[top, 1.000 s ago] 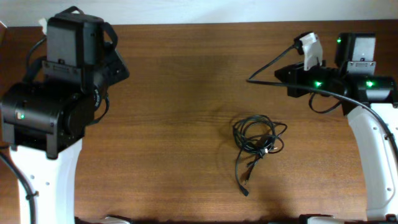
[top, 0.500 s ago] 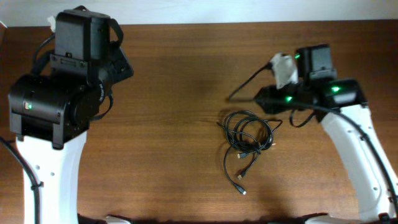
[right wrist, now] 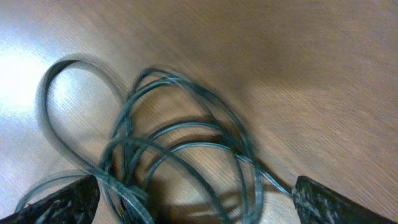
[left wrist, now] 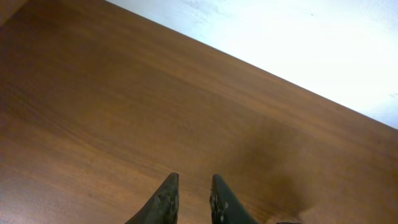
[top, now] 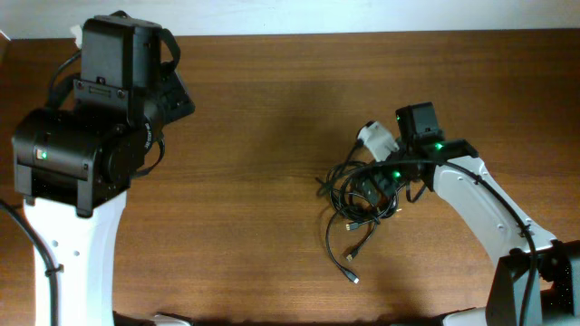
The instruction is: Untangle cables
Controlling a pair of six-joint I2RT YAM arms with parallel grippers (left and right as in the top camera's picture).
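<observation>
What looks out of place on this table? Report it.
Only the cables: they lie tangled in overlapping loops right of the middle of the table, one plug end straggling toward the near edge. Nothing looks spilled or broken.

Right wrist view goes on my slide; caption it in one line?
Open right claw poised over tangled black cables on a wooden table.

Overhead looks straight down on the counter (top: 272,109); left wrist slants across it; right wrist sits close above the cables (top: 343,197), shared with overhead.
</observation>
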